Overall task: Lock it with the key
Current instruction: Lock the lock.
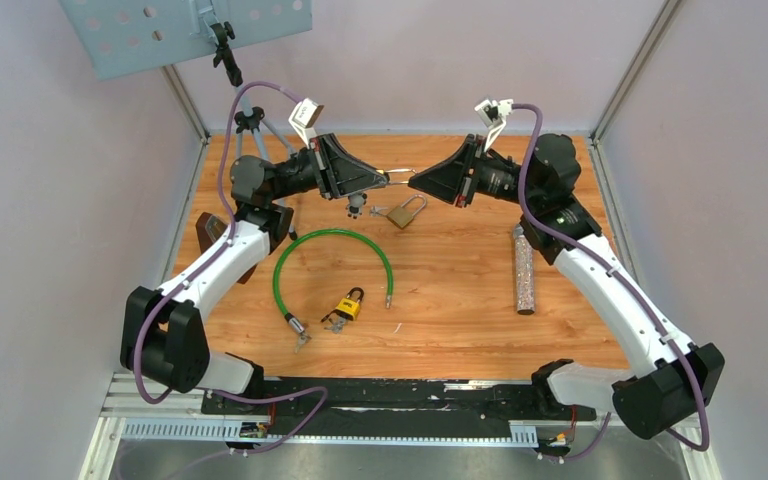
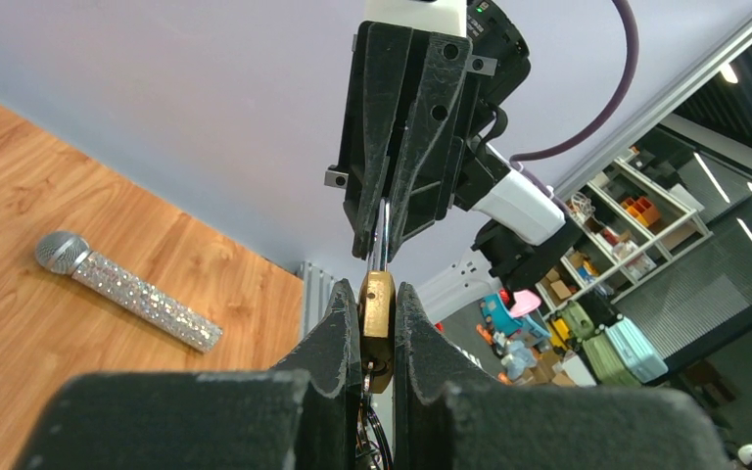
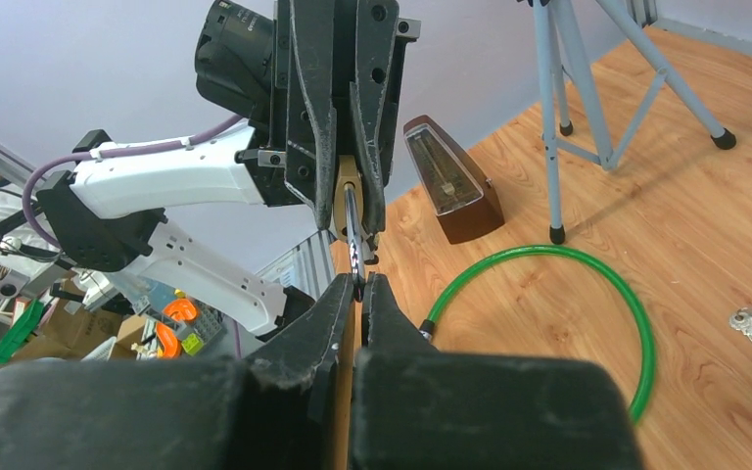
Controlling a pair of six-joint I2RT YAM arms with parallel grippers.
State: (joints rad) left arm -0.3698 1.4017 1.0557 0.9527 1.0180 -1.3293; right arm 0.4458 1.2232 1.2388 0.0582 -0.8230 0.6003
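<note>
With left claw [image 2: 378,292], pinched the small brass padlock body [image 2: 376,328] on its broad faces, aloft over the wooden desk [image 1: 460,300]. With right claw [image 3: 362,284], nipped a slim silver metal stem [image 3: 352,225] meeting its end, key or shackle untold. Judged both rigid, smooth, slip-prone metal, light, best gripped flat-on.

Left end effector [image 2: 377,292] hides most of padlock [image 2: 377,333].
</note>
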